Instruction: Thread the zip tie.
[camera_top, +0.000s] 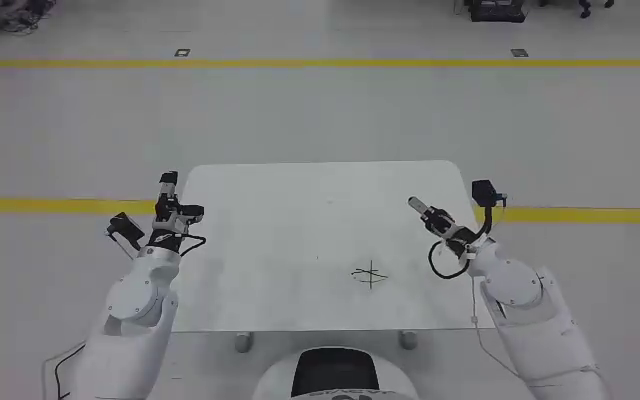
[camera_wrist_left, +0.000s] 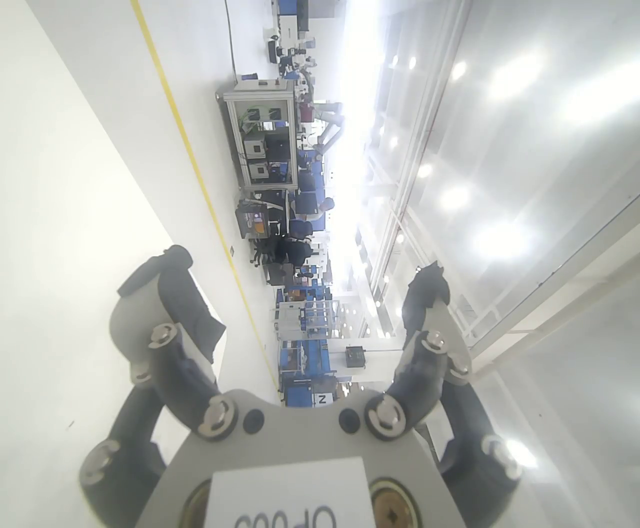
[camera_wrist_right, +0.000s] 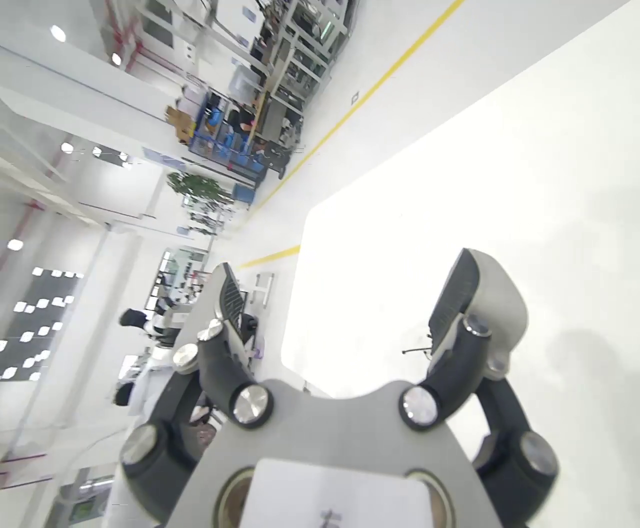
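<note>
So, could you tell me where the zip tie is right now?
In the top view the zip tie lies on the white table, right of centre near the robot's edge, nearest the right gripper.

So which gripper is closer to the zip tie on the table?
Right. The right gripper is over the right side of the table, just right of the zip tie. The left gripper sits at the opposite, left edge, most of the table away.

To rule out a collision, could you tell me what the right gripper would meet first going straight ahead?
Probably only the bare white tabletop; the thin black zip tie lies to one side of the right gripper.
</note>
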